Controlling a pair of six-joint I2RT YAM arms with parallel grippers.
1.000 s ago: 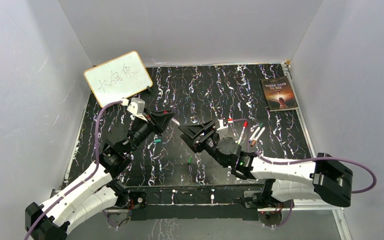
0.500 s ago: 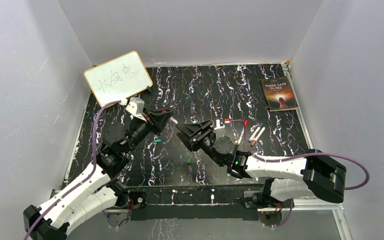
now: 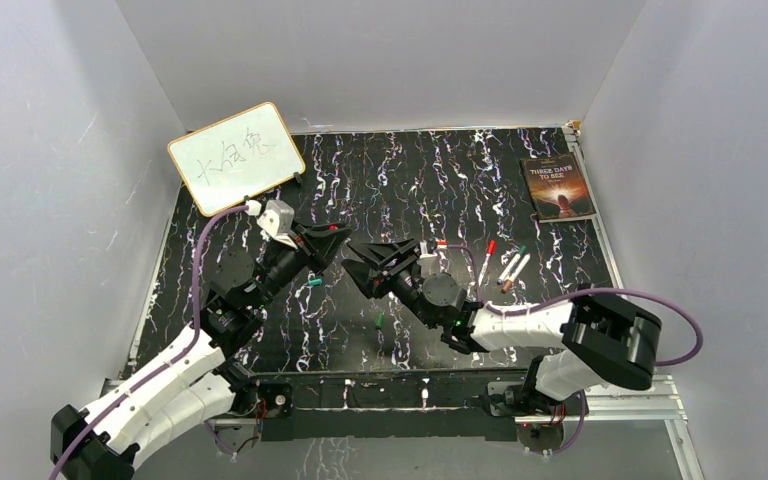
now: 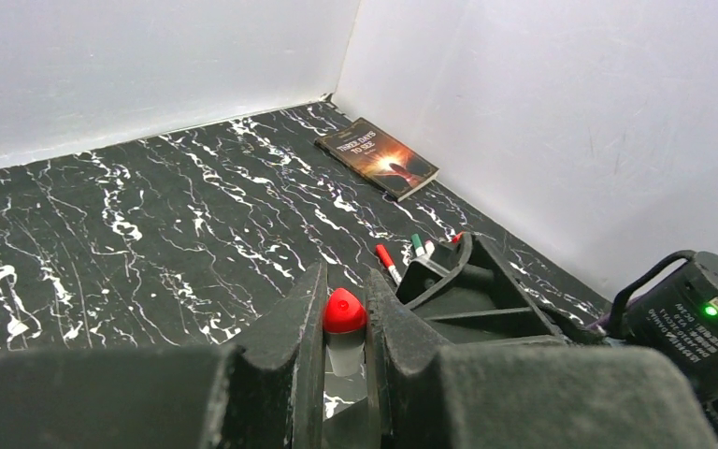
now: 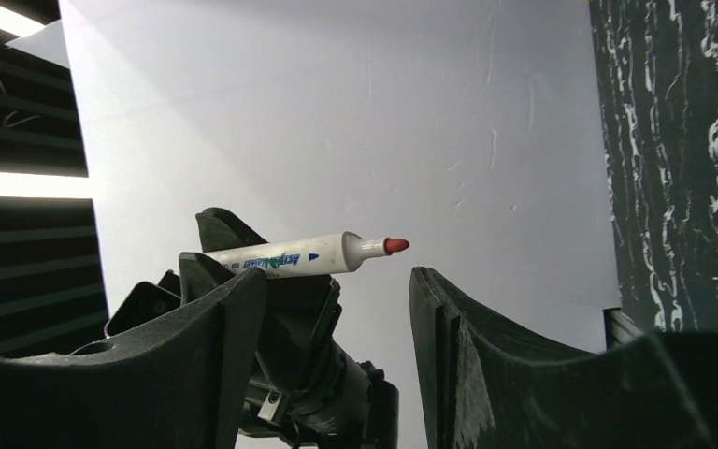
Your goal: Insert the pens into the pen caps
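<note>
**Black marble table, white walls: pen held up between two grippers**

White walls close the black, white-veined tabletop (image 3: 410, 170) at 9, 12 and 3 o'clock. A whiteboard (image 3: 235, 155) with handwriting leans in the 10 o'clock corner, and a dark book (image 3: 558, 187) lies flat near the 2 o'clock corner.

Near the table's middle, above the surface, the left gripper (image 3: 332, 236) pinches a red-tipped pen (image 5: 290, 258) by its white barrel, tip pointing down toward the table. The right gripper (image 5: 337, 274) faces it from the 3 o'clock side with its fingers spread and nothing between them, just short of the pen's tip.

Other pens (image 3: 505, 265) lie together on the marble at about 3 o'clock from the grippers. A teal cap (image 3: 313, 283) lies at 8 o'clock and a green cap (image 3: 379, 321) at 6 o'clock, well apart. Both grippers are well away from the walls.
</note>
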